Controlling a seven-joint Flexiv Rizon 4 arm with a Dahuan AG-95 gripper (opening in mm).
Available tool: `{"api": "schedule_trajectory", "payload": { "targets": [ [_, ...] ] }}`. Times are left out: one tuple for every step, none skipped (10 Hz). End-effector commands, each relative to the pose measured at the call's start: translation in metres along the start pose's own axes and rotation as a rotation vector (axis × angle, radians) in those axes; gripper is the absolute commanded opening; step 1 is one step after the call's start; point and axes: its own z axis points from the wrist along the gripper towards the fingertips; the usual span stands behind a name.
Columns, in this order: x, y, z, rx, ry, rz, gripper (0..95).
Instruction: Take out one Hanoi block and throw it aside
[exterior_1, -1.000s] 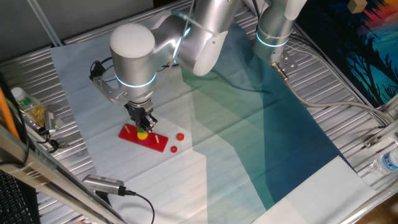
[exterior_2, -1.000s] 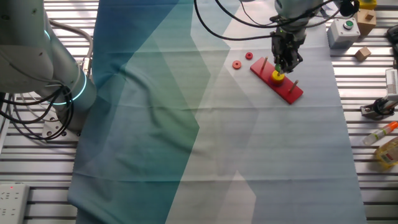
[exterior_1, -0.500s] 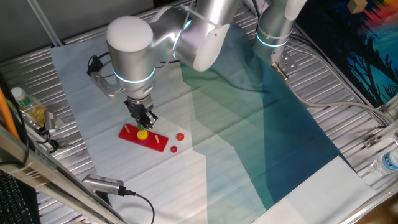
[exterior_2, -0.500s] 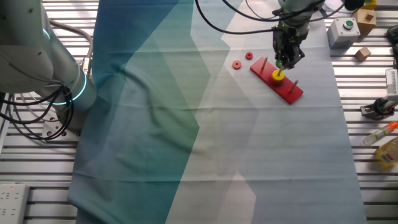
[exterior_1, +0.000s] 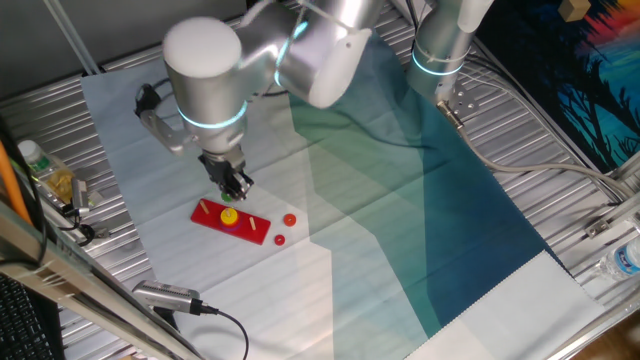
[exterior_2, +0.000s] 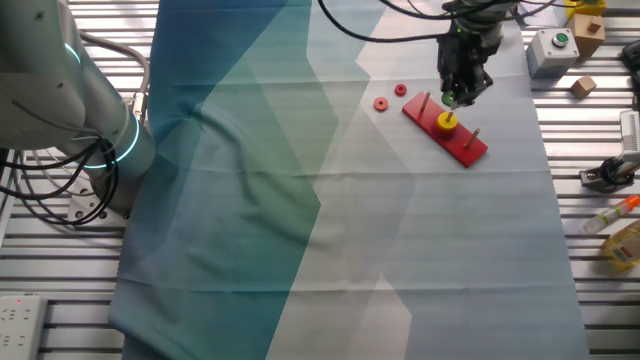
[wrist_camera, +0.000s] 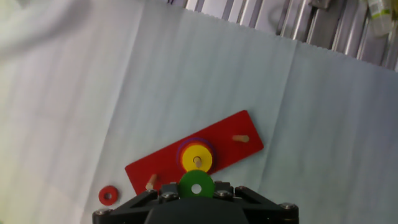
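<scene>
My gripper (wrist_camera: 196, 189) is shut on the tiny green Hanoi block (wrist_camera: 196, 185) and holds it lifted above the middle peg of the red base (wrist_camera: 230, 155). The yellow disc (wrist_camera: 197, 158) stays on that peg, with a purple rim under it. In one fixed view the gripper (exterior_1: 235, 187) hangs just above the red base (exterior_1: 250, 226) and yellow disc (exterior_1: 229, 215). In the other fixed view the gripper (exterior_2: 455, 96) is above the yellow disc (exterior_2: 444, 121), with a green speck at the fingertips.
Two small red discs (exterior_1: 288, 219) (exterior_1: 279, 239) lie on the cloth beside the base; one shows in the hand view (wrist_camera: 108, 195). Bottles (exterior_1: 45, 172) stand at the table's left edge. A button box (exterior_2: 553, 48) sits at the far edge.
The gripper has risen from the peg with the green block in it, leaving the yellow disc on the base.
</scene>
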Motion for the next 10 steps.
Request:
{"api": "schedule_trajectory", "payload": {
  "targets": [
    [0.013,-0.027,-0.003,-0.013,-0.012,-0.037,0.0],
    [0.020,-0.040,-0.002,-0.020,-0.015,-0.051,0.0],
    [0.023,-0.053,0.001,-0.027,-0.018,-0.054,0.0],
    [0.022,-0.060,0.006,-0.029,-0.018,-0.053,0.0],
    [0.023,-0.066,0.013,-0.030,-0.016,-0.049,0.0],
    [0.023,-0.069,0.021,-0.030,-0.017,-0.045,0.0],
    [0.023,-0.075,0.035,-0.034,-0.022,-0.041,0.0],
    [0.026,-0.078,0.044,-0.043,-0.031,-0.039,0.0],
    [0.027,-0.081,0.050,-0.052,-0.036,-0.030,0.0],
    [0.028,-0.085,0.057,-0.055,-0.037,-0.027,0.0]
  ]
}}
